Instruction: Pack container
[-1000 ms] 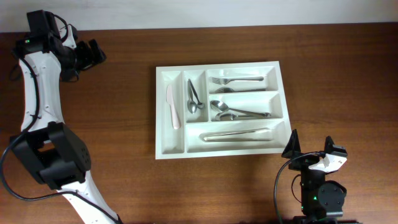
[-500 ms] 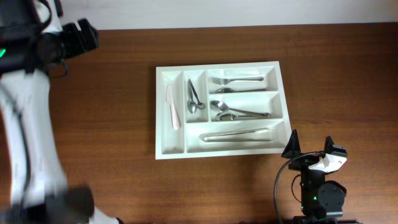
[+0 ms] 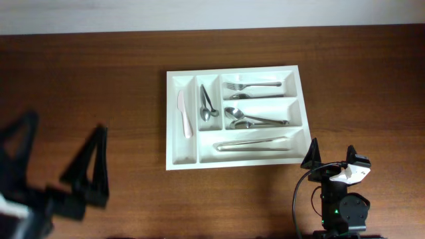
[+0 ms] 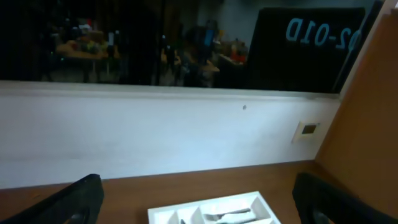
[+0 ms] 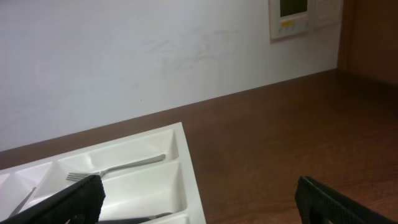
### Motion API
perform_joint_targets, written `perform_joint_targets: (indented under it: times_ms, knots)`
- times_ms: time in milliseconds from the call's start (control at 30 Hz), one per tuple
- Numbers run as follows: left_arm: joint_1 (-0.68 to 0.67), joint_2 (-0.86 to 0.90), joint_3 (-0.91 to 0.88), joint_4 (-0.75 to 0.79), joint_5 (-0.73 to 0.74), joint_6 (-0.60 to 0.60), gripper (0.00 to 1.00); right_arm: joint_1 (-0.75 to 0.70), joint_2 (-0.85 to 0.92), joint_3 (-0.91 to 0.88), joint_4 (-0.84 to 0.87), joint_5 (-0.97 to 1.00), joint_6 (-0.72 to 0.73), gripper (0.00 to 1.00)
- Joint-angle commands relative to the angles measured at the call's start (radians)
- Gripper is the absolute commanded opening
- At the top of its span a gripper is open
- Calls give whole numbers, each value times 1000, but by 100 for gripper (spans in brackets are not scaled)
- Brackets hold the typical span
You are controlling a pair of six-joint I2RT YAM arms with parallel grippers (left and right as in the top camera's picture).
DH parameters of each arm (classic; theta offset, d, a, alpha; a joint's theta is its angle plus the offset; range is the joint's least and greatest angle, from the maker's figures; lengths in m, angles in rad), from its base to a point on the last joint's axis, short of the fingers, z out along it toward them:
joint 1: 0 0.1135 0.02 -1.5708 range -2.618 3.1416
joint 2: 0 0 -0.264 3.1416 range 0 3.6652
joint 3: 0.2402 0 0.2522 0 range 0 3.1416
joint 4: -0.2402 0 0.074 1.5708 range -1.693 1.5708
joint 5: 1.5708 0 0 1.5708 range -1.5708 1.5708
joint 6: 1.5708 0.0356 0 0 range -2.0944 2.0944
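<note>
As every compartment of the container [image 3: 180, 149], mid-table, holds cutlery [image 3: 240, 120] and nothing loose shows outside, packing looks complete — left gripper [image 3: 60, 162] and right gripper [image 3: 331, 158] both gape empty, clear of it.

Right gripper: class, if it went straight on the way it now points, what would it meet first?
Likely nothing close: the open right gripper aims just right of the container, over bare table, toward the wall.

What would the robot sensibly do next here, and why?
Probably just park the left gripper by the near edge of the table, as the right gripper sits. The container already holds forks, spoons and a knife, no loose cutlery shows, and both grippers are open and empty.
</note>
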Motion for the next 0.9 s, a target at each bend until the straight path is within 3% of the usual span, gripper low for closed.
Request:
perform_joint_targets:
  times_ms: [0,267,400,533,867]
  knots:
    - [17,-161,-239,64,-57,16,99,2,-9,-5,3,16,-10,99]
    - [17,-494,-895,496,-60,16,99,2,-9,-5,3,16,-10,99]
    - [17,-622,-1272,824,-60,16,99,2,-9,-5,3,16,-10,99]
    - [17,-650,-1475,1030,-60,16,99,2,-9,-5,3,16,-10,99]
    - [16,-653,-1742,1310,-60,16,99,2,-9,-5,3,16,-10,98]
